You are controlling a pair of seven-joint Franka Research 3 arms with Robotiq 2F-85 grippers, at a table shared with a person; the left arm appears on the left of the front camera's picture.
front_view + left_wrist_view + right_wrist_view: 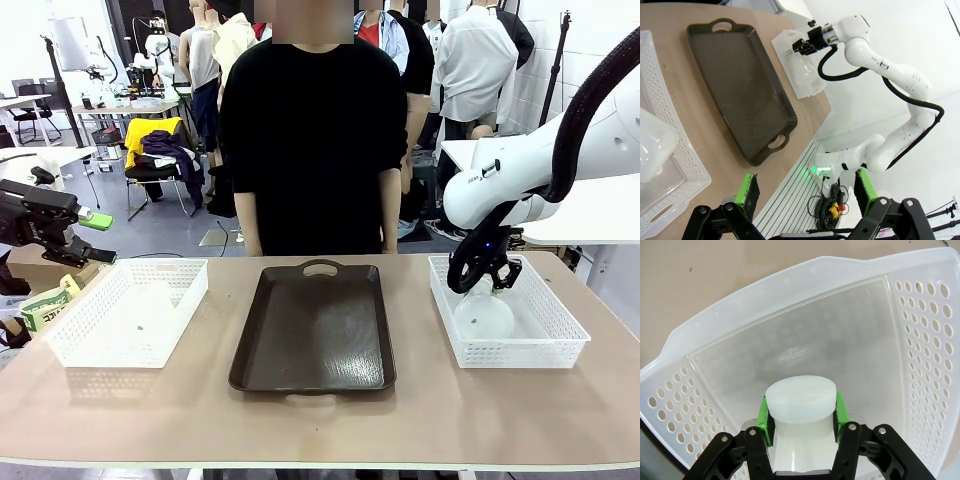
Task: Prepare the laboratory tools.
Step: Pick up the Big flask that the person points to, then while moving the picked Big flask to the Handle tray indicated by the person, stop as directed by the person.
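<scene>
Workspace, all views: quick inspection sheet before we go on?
Surface: tan table, bare at front.
Job's things: right flask in right basket, neck between fingers; left flask in left basket.
Clutter: dark tray between baskets.
Grippers: left gripper open, beside table's left end; right gripper shut on right flask.
Cables: black hose along right arm; cable bundle on floor.
Surroundings: person standing at far side; chair behind.

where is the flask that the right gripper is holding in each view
front view: flask at right, inside the white basket, under the right gripper.
left wrist view: flask top middle, far off, in that basket beyond the tray.
right wrist view: flask bottom centre, neck clamped between the green pads.
shared landmark: the basket's perforated wall.
</scene>
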